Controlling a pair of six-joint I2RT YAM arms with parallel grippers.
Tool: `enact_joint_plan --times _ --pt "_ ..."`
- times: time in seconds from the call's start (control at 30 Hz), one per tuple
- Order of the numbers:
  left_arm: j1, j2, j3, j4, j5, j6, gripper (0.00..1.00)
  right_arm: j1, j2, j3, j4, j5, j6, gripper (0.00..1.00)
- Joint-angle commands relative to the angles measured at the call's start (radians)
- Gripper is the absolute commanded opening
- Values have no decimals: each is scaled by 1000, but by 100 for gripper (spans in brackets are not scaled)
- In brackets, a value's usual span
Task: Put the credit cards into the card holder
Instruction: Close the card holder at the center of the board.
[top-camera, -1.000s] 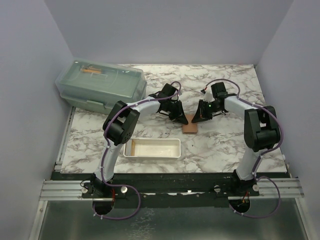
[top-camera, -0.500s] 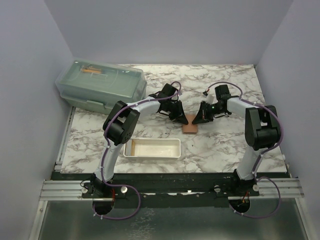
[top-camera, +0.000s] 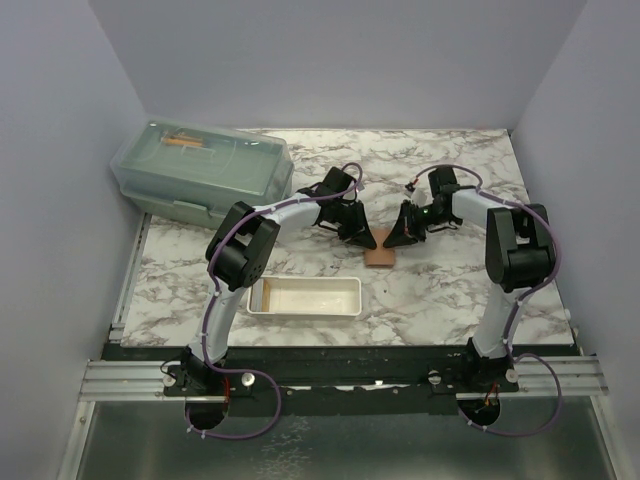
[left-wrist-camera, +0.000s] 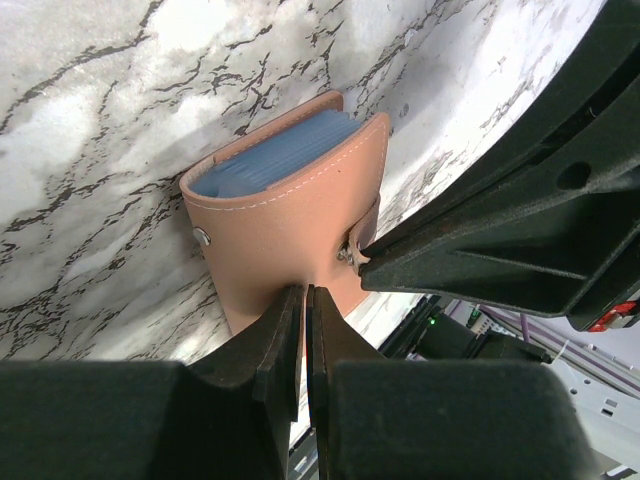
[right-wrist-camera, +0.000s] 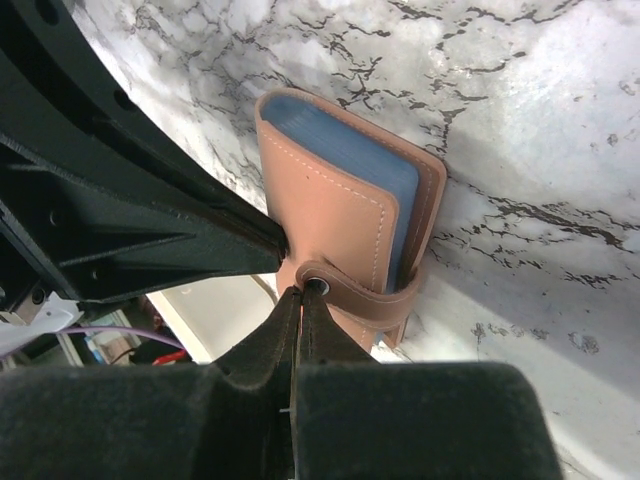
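Top external, card holder (top-camera: 380, 257): lies on the marble table (top-camera: 450, 290) near its middle, between the two grippers.
Top external, left gripper (top-camera: 365, 241): at the card holder's far left corner; its jaws are too small to read here.
Top external, right gripper (top-camera: 394, 240): at the far right corner, facing the left gripper.
Top external, other things: a white tray (top-camera: 352, 296) sits nearer the arm bases, apart from the card holder. A lidded clear box (top-camera: 203, 172) stands at the far left.
Left wrist, card holder: folded, with the blue credit cards (left-wrist-camera: 270, 160) packed between its covers.
Left wrist, left jaws: pressed nearly together, tips against the card holder's near edge.
Left wrist, right gripper: one finger touches a stud (left-wrist-camera: 350, 255) at the card holder's side.
Right wrist, right jaws: pressed together, tips at the snap on the strap (right-wrist-camera: 350, 295) wrapping the card holder.
Right wrist, left gripper: its black finger touches the card holder's face.
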Motion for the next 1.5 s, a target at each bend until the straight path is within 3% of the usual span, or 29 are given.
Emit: enact_joint_plan --times 0.0,0.17,0.4,0.67,0.77,0.87,1.07,1.17,1.37,1.47 --pt "-15 46 -3 -18 2 19 13 6 92 18 -28 182 8 0" --pt "-14 46 -2 -17 3 17 13 14 122 23 -66 277 22 0" --pt "-14 42 0 -17 1 15 13 76 206 84 -185 601 96 0" --pt "-15 23 -7 -17 -8 12 13 192 329 171 -282 830 232 0" --pt "-15 13 -7 -17 -14 14 13 210 350 147 -263 866 275 0" --pt "-14 -1 0 -17 -21 19 15 209 289 165 -206 802 268 1" --pt "0 -69 67 -85 -64 79 27 179 100 278 -94 533 201 21" --pt "11 -154 71 -122 -85 115 42 175 -22 295 -80 449 171 33" --pt "21 -406 57 -194 -93 197 61 172 -360 279 -127 552 96 56" --pt "23 -517 70 -223 -96 236 65 167 -511 309 -173 610 56 65"
